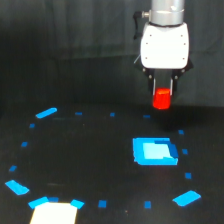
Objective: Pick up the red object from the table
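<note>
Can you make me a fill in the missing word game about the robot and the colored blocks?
1. The gripper is holding the ____ object.
2. The blue block is lying on the ____ table.
3. The red object is ____ the blue block in the exterior view.
4. The little tape marks on the table are colored ____.

Missing words: red; black; above; blue
</note>
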Robot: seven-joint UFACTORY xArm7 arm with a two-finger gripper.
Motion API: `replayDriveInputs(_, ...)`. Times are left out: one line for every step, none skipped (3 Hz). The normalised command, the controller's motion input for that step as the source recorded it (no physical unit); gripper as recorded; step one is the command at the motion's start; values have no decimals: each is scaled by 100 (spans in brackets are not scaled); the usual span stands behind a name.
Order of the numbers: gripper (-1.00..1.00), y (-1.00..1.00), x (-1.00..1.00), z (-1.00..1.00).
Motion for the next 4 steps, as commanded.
replayDriveInputs(-100,-7,-31,100)
replayDriveInputs(-100,5,2,94)
replayDriveInputs(-100,-30,-13,65)
replayDriveInputs(-88,2,-7,100)
